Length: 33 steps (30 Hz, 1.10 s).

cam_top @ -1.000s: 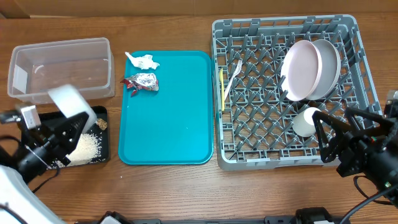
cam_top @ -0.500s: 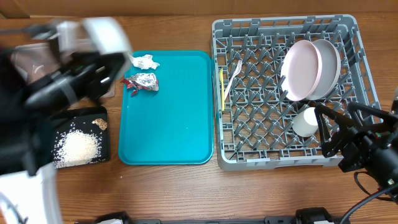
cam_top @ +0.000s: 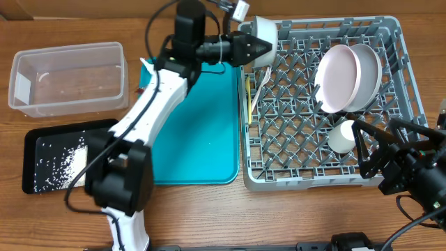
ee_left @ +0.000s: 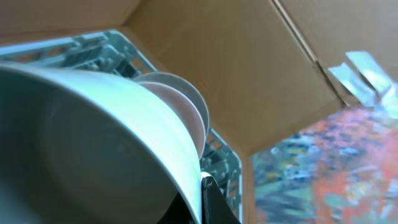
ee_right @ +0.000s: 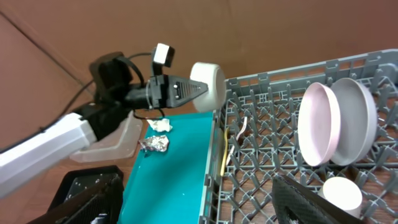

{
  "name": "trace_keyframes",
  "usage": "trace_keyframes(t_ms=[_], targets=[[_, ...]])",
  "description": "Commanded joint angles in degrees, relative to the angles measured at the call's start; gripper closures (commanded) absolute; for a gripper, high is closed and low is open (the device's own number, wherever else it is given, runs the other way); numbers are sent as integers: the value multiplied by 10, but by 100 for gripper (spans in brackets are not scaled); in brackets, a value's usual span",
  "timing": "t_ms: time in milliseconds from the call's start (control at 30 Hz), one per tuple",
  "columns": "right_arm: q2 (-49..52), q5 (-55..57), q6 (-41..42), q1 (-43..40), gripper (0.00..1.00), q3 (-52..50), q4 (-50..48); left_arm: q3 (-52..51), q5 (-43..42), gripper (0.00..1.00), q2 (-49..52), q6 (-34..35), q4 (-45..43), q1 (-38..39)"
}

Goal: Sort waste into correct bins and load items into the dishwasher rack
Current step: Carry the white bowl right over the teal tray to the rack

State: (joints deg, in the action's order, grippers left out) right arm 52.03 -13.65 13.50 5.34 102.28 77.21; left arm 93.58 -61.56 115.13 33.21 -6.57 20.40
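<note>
Overhead, the left gripper [cam_top: 263, 47] pinches the pale grey bowl [cam_top: 265, 28] just above the dishwasher rack's [cam_top: 411, 97] corner edge, open pegs beyond its tips, while the right gripper [cam_top: 373, 131] stands spread, the small white cup [cam_top: 341, 137] just beside it.

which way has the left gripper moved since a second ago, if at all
Yes. In the overhead view the left gripper swung from over the black tray to the far left corner of the dishwasher rack, carrying the grey bowl.
</note>
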Motion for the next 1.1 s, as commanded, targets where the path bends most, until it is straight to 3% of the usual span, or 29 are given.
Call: trace_keyframes(t_ms=[0,133,600,900,1067], targets=[[-2,22,0,2,20,2,-2,9,-47,96,53,84,-55,20],[-2,27,0,2,19,2,4,9,-60,96,95,123,-133,28],[-2,27,1,2,18,2,20,-17,-28,96,121,78,-134,32],[-2,27,1,2,18,2,27,-54,-8,96,121,96,-193,43],[-2,27,0,2,18,2,30,-54,-11,96,121,99,-173,43]])
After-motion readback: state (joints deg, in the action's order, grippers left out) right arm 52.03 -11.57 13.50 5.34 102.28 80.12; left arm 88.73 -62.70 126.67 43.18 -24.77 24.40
